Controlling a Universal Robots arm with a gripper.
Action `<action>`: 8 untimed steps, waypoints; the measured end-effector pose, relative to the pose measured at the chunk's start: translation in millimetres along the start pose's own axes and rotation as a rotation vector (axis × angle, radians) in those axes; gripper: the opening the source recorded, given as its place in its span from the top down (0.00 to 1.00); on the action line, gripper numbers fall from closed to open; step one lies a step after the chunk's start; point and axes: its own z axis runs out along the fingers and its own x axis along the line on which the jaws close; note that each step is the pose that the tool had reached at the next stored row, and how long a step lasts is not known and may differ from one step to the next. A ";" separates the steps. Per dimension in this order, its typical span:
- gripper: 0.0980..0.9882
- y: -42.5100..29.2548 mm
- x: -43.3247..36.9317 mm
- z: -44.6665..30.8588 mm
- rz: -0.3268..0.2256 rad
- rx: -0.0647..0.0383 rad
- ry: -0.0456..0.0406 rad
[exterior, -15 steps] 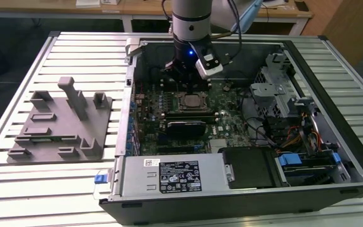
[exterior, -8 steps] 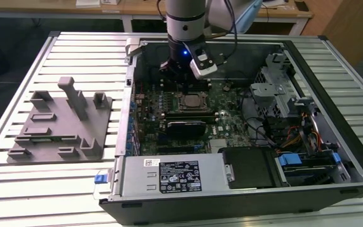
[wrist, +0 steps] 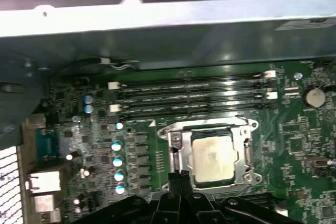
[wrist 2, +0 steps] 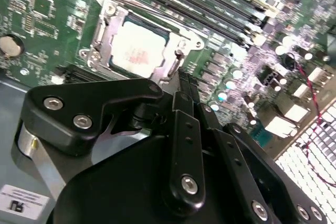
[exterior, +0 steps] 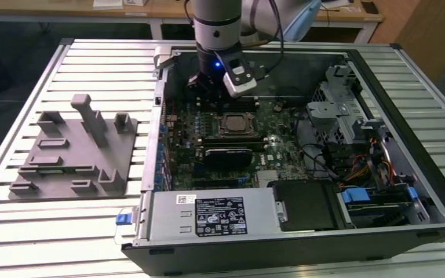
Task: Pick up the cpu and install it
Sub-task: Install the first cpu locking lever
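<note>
The cpu point(wrist: 212, 158) is a silvery square chip lying flat inside the metal-framed socket point(wrist: 174, 139) on the green motherboard. In the second wrist view the cpu point(wrist 2: 139, 48) sits just beyond my fingertips. My gripper point(wrist: 180, 174) hovers beside the socket's edge, its two thin black fingers point(wrist 2: 182, 80) pressed together with nothing between them. In the exterior view the gripper point(exterior: 211, 105) hangs inside the open computer case, slightly to the exterior view's left of the cpu point(exterior: 236, 123).
A grey fixture point(exterior: 76, 150) with upright posts lies on the slatted table to the exterior view's left of the case. Near the socket are a black heatsink block point(exterior: 226, 156), memory slots point(wrist: 189, 95), the power supply point(exterior: 207, 214) and a drive cage with cables point(exterior: 346, 116).
</note>
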 end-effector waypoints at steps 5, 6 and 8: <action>0.99 -1.1 9.4 -0.6 0.000 0.000 0.0000; 0.99 -1.3 11.2 -0.8 0.000 0.000 0.0000; 0.99 -1.7 13.7 -0.8 0.000 -0.002 0.0003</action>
